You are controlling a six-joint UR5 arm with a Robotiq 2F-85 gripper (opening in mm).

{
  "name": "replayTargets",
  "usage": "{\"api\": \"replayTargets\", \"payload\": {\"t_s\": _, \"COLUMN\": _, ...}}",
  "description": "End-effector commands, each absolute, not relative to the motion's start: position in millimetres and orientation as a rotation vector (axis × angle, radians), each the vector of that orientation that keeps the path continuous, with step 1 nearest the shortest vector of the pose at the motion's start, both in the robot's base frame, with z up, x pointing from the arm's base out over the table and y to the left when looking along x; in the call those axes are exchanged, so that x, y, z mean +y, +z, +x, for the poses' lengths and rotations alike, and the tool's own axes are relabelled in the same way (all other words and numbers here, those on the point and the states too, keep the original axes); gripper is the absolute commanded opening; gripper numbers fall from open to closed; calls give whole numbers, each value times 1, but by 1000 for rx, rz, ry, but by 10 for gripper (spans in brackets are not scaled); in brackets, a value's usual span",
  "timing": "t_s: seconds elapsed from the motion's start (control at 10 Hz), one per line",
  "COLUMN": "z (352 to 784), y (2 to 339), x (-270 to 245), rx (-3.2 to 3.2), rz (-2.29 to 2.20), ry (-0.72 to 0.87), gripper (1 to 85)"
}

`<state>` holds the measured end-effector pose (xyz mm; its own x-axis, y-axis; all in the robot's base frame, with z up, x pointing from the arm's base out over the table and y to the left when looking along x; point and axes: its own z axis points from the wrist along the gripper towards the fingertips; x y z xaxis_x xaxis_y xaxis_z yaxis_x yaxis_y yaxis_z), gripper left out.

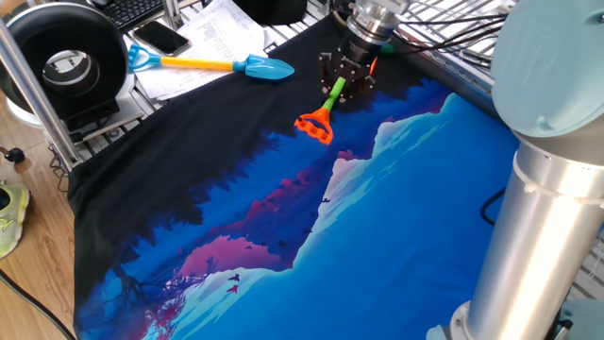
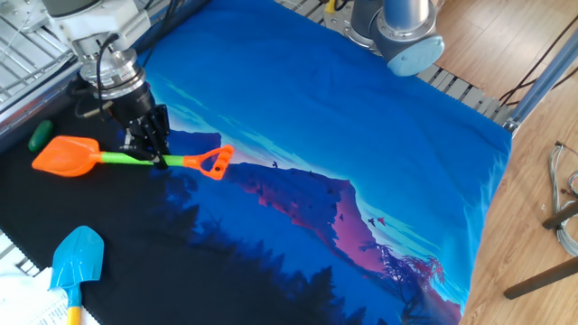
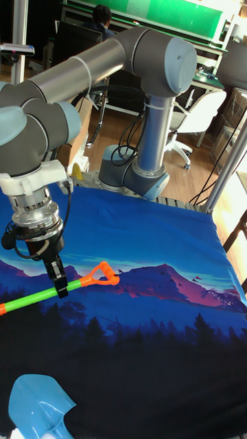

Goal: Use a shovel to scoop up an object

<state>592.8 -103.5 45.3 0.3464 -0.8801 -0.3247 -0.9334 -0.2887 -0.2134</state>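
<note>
My fingers (image 2: 159, 155) clamp the shovel (image 2: 126, 159) mid-shaft, blade out left near the green pebble (image 2: 41, 135).

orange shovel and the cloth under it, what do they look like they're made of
The shovel looks like moulded plastic: uniform bright orange and green, smooth, slightly glossy blade. The cloth seems to be printed fabric, matte, with soft creases and a draped edge, though the exact fibre can't be told.

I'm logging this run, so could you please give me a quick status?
Gripper shut on shovel shaft. Object uncollected beside blade. Nothing between them.
</note>
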Motion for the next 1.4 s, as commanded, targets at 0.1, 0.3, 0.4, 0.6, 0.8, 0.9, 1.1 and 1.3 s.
{"api": "replayTargets", "payload": {"t_s": 0.1, "z": 603, "y": 36, "x": -140, "rx": 2058, "rz": -1974, "ry": 126, "gripper": 13}}
{"api": "replayTargets", "payload": {"t_s": 0.3, "z": 622, "y": 38, "x": -146, "rx": 2128, "rz": -1847, "ry": 45, "gripper": 13}}
{"api": "replayTargets", "payload": {"t_s": 0.4, "z": 624, "y": 39, "x": -144, "rx": 2126, "rz": -1830, "ry": 50, "gripper": 13}}
{"api": "replayTargets", "payload": {"t_s": 0.6, "z": 625, "y": 41, "x": -139, "rx": 2114, "rz": -1820, "ry": 68, "gripper": 13}}
{"api": "replayTargets", "payload": {"t_s": 0.8, "z": 624, "y": 40, "x": -138, "rx": 2095, "rz": -1848, "ry": 74, "gripper": 13}}
{"api": "replayTargets", "payload": {"t_s": 0.9, "z": 630, "y": 41, "x": -136, "rx": 2082, "rz": -1862, "ry": 70, "gripper": 13}}
{"api": "replayTargets", "payload": {"t_s": 1.1, "z": 643, "y": 43, "x": -126, "rx": 2061, "rz": -1890, "ry": 114, "gripper": 13}}
{"api": "replayTargets", "payload": {"t_s": 1.3, "z": 650, "y": 46, "x": -115, "rx": 2049, "rz": -1863, "ry": 150, "gripper": 13}}
